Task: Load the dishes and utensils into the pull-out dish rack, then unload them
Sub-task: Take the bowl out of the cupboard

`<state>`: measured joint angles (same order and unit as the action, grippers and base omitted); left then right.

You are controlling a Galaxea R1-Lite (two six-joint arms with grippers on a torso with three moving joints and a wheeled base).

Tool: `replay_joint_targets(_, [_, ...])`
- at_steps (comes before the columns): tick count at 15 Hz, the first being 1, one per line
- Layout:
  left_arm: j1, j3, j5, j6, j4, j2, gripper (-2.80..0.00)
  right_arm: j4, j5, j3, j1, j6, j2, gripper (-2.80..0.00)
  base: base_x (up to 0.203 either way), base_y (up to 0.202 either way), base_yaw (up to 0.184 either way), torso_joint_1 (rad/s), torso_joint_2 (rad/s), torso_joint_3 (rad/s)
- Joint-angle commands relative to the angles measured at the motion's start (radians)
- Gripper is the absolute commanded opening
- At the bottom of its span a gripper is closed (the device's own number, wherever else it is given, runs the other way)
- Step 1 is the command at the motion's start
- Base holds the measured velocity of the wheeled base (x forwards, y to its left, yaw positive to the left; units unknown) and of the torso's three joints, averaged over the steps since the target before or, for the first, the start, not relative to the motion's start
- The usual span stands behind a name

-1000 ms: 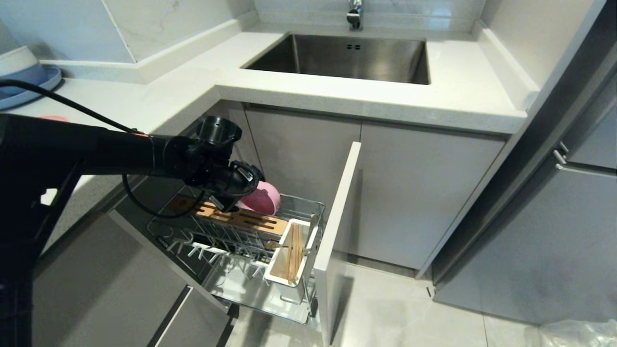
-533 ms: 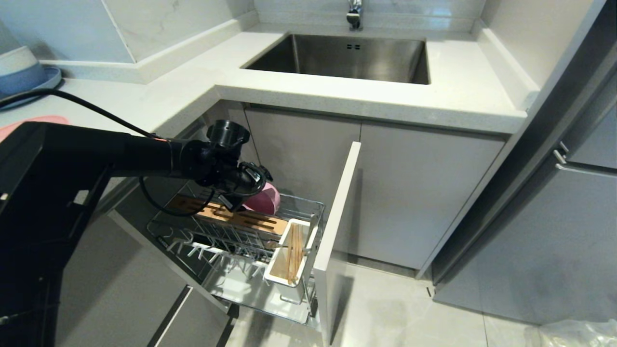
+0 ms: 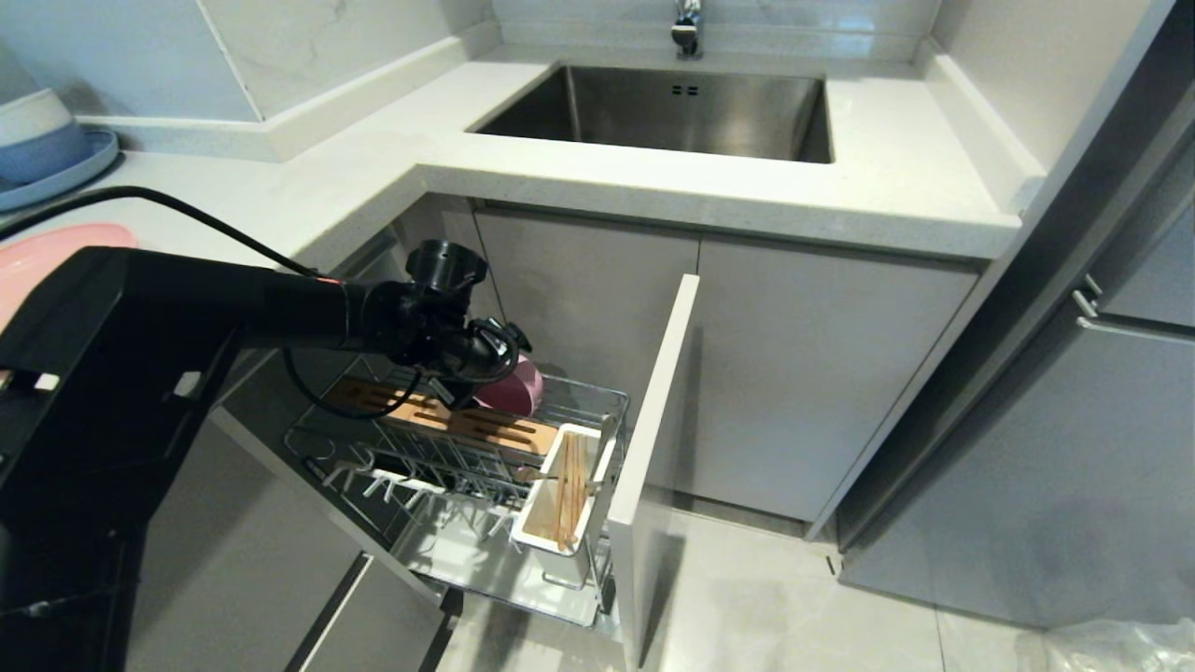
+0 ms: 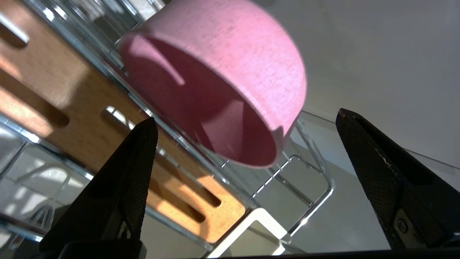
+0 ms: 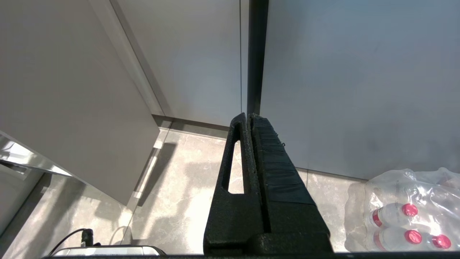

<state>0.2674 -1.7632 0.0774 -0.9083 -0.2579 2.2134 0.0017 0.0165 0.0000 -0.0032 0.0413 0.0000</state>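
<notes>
The pink bowl (image 4: 230, 75) rests tilted on its side at the back of the pull-out dish rack (image 3: 597, 397), beside the slotted wooden bar (image 3: 467, 425); the left gripper (image 4: 244, 120) is positioned just in front of it with jaws spread wide and empty. The chopsticks (image 3: 568, 485) stand in the white utensil holder (image 3: 537, 523), while the pink plate (image 3: 47, 257) lies on the countertop (image 3: 373, 168), so loading appears incomplete. The right gripper (image 5: 250, 118), jaws closed, is parked above the floor.
</notes>
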Motion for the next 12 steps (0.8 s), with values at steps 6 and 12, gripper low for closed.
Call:
replay_joint_targets(6, [-0.007,-0.002,0.001,0.003,0.003,0.008,-2.80,0.000,0.000,0.002,0.000,0.000,0.000,-2.80,0.000,0.000,0.000,0.000,0.00,0.000])
replay_joint_targets(12, [-0.007,0.001,0.001,0.003,0.000,0.002,-2.80,0.000,0.000,0.002,0.000,0.000,0.000,-2.80,0.000,0.000,0.000,0.000,0.00,0.000])
